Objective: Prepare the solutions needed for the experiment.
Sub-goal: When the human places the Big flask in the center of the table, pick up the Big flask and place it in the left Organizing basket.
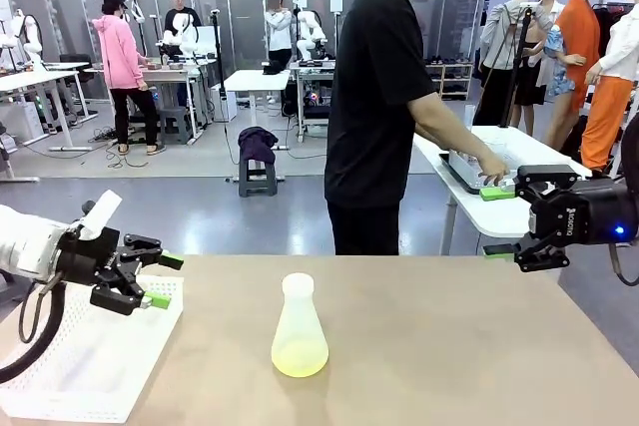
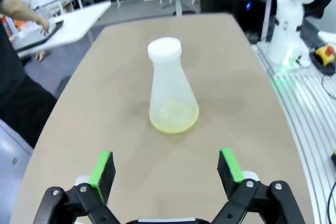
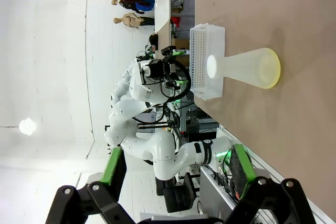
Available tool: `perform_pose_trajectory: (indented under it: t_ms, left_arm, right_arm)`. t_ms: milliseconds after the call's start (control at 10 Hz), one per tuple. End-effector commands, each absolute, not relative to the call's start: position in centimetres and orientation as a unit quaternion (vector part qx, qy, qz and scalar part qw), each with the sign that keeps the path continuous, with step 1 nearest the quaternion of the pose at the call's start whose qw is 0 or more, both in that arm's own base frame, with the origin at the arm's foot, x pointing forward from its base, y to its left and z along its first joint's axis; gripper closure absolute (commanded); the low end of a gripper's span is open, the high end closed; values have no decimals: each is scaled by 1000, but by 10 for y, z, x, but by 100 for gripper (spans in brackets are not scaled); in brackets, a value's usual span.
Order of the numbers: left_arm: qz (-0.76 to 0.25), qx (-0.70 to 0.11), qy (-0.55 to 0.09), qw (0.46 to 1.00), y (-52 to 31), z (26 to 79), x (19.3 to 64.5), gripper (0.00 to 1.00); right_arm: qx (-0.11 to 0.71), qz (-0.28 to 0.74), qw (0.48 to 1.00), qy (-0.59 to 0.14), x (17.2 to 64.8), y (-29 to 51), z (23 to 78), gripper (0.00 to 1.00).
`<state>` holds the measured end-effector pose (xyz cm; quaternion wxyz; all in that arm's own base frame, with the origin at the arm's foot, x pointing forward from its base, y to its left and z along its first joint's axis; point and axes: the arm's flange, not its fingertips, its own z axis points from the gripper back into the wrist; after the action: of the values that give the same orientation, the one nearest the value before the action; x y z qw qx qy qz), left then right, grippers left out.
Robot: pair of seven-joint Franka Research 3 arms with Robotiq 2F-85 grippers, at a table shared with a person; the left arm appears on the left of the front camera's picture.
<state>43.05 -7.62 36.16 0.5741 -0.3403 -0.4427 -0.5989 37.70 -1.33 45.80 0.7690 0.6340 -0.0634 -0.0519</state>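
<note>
The solutions [image 1: 300, 354] sit in the wide base of the flask [image 1: 300, 316], which stands upright at the middle of the table [image 1: 449, 346], long axis vertical. The left gripper [image 1: 165, 280], jaws wide open and empty, is nearer and faces the flask squarely; the right gripper [image 1: 497, 222], equally open and empty, hovers farther off

flask [image 1: 299, 311]: frosted, translucent plastic
solutions [image 1: 300, 356]: see-through liquid
tabletop [image 1: 459, 346]: smooth, matt
basket [image 1: 70, 381]: white perforated plastic

Flask [image 1: 300, 326] upright on the table [image 1: 449, 346]
You see yellow-green solution [image 1: 300, 356] in its base — left gripper [image 1: 165, 281] above the tray [image 1: 80, 376], right gripper [image 1: 497, 222] far right, both spread wide.
</note>
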Motion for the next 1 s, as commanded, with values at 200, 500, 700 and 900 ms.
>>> perform_pose_trajectory:
  t_ms: [200,500,700,900]
  left_arm:
    - [-577,-414,-490,505,-92,359,446,0]
    - [-577,-395,-474,535,-88,360,437,0]
    - [-572,-408,-483,522,-91,360,438,0]
    - [-628,-375,-494,470,-125,391,436,0]
  right_arm:
    - [633,-49,770,-63,378,-14,460,0]
    - [633,-49,770,-63,378,-14,460,0]
    - [633,-49,770,-63,378,-14,460,0]
    - [633,-49,770,-63,378,-14,460,0]
